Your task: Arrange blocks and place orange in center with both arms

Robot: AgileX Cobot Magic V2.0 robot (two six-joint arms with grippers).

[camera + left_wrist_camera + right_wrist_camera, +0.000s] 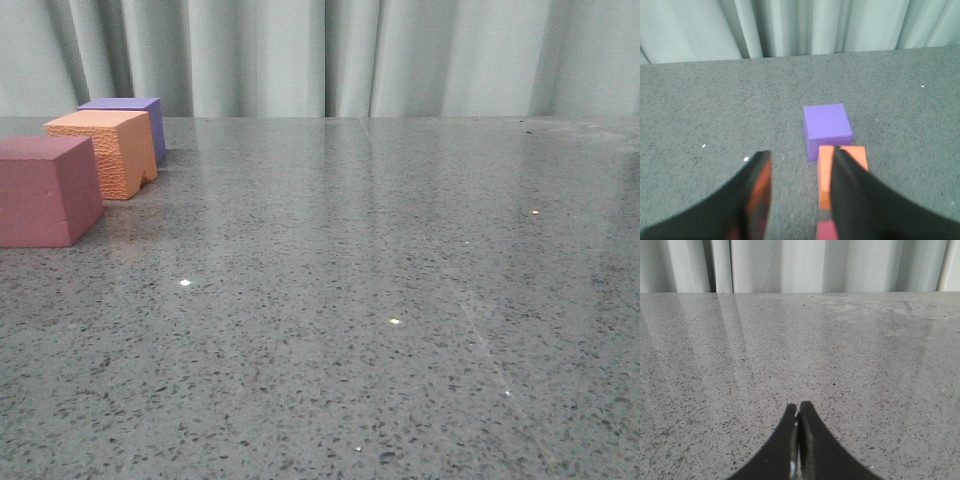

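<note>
Three foam cubes stand in a row at the far left of the table in the front view: a pink-red cube (45,190) nearest, the orange cube (105,150) in the middle, a purple cube (135,120) farthest. In the left wrist view the purple cube (827,129), the orange cube (826,172) and a corner of the pink-red cube (826,231) show. My left gripper (801,156) is open and empty above the table, and one finger overlaps the orange cube. My right gripper (798,408) is shut and empty over bare table. Neither gripper shows in the front view.
The grey speckled table (380,300) stretches wide to the right of the cubes. A pale curtain (330,55) hangs behind the table's far edge.
</note>
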